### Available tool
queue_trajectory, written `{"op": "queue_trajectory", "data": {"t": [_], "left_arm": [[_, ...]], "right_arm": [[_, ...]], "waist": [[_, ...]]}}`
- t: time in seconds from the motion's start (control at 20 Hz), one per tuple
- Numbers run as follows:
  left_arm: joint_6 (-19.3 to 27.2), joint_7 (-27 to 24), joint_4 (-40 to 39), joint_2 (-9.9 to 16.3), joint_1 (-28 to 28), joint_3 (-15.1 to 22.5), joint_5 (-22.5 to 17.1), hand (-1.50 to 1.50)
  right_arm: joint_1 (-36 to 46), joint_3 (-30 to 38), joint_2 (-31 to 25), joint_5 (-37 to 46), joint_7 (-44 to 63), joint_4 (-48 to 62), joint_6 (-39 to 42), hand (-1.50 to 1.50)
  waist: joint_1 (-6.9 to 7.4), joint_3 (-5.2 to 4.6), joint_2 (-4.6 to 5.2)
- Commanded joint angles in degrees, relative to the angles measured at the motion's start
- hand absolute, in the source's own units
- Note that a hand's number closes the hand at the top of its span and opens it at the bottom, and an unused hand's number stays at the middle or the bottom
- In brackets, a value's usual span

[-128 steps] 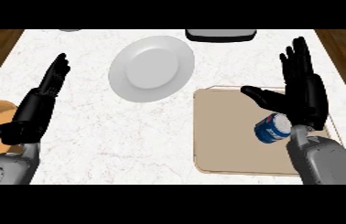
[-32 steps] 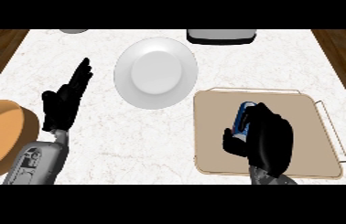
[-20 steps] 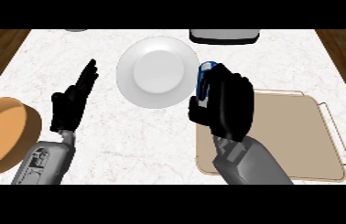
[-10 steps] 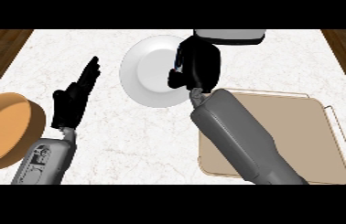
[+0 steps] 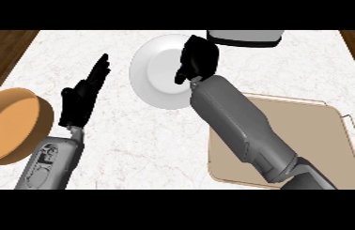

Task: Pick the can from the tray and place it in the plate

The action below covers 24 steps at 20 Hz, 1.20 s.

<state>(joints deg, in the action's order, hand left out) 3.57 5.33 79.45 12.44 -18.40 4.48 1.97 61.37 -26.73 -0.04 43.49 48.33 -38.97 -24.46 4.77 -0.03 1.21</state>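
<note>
Head view: my right hand (image 5: 196,60) curled over white plate's (image 5: 156,76) right side, likely round can, but can hidden, can't confirm. Left hand (image 5: 81,96) spread, resting over tabletop (image 5: 139,140). Tray (image 5: 315,130) at right.

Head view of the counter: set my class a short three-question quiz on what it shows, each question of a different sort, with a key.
1. True or false: the right hand is over the plate.
2. Where is the tray? A) right of the plate B) left of the plate
3. Fill in: the left hand is ____, fingers straight.

Key: 1 true; 2 A; 3 open. The can is hidden in this view.
</note>
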Motion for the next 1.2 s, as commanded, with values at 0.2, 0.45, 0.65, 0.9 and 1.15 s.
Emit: {"op": "queue_trajectory", "data": {"t": [0.2, 0.45, 0.65, 0.9, 1.15], "left_arm": [[-2.5, 0.1, -1.9, 0.6, -2.9, -0.5, -0.8, 0.00], [-0.4, -0.6, -1.3, -0.7, -1.7, 0.7, 1.1, 0.00], [-0.1, -0.4, -2.2, -1.9, -2.2, 1.0, 1.1, 0.00], [1.3, -1.5, -2.8, -2.2, -0.2, 0.0, 1.5, 0.00], [0.4, 2.4, 1.9, 0.0, 1.4, -1.9, 0.1, 0.00]], "right_arm": [[1.1, 0.7, 0.0, -13.4, -4.3, 7.9, -7.6, -1.50], [-0.2, 1.5, 0.0, -18.3, -11.9, 9.3, -13.8, -1.50], [-0.8, 2.4, 0.0, -24.1, -16.6, 4.1, -21.1, -1.50], [-3.8, 4.6, 0.0, -27.2, -21.8, 2.3, -34.3, -1.50], [-5.0, 5.1, 0.0, -28.7, -19.4, -0.8, -38.3, -1.50]], "waist": [[2.55, 0.05, 0.91], [2.28, 0.12, 0.89], [2.13, 0.15, 0.58], [-0.09, 0.11, -0.03], [-3.02, 0.06, -1.28]]}}
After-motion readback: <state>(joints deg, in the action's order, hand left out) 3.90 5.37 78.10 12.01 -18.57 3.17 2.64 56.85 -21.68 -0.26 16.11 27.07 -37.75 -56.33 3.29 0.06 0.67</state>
